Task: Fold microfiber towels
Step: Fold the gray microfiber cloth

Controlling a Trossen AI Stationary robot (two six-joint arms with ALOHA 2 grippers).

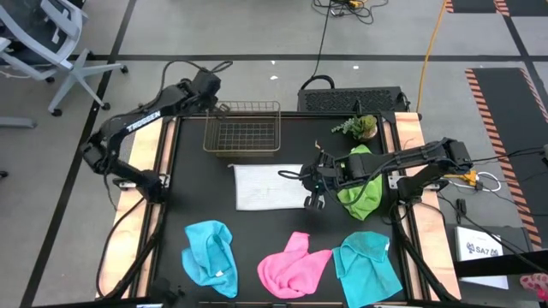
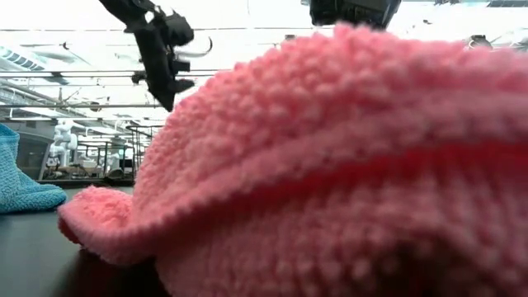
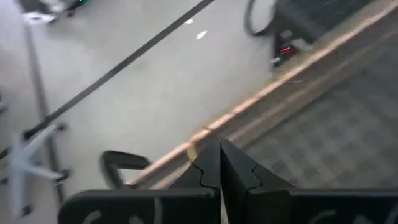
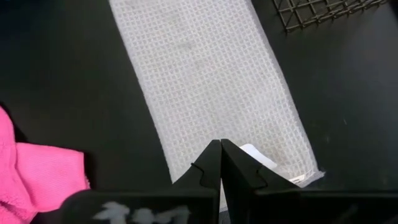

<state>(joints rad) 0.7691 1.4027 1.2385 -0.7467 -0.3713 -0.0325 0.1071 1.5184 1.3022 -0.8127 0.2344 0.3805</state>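
The white-grey towel [image 1: 270,186] lies flat on the black table as a long rectangle; it also shows in the right wrist view [image 4: 211,81]. My right gripper [image 1: 312,202] is shut and empty, raised above the towel's right end [image 4: 221,148]. In the low view it hangs well above the table [image 2: 169,91]. The lime green towel [image 1: 361,192] lies crumpled under my right arm. A cyan towel [image 1: 210,255], the pink towel [image 1: 294,263] and a second cyan towel [image 1: 368,263] lie crumpled along the near edge. My left gripper [image 1: 210,85] is shut and empty at the far left [image 3: 219,152].
A copper wire basket [image 1: 243,128] stands at the back centre, next to my left gripper. A small green plant [image 1: 360,127] stands at the back right. The pink towel [image 2: 346,165] fills most of the low view. Wooden strips [image 1: 141,158] edge the table's sides.
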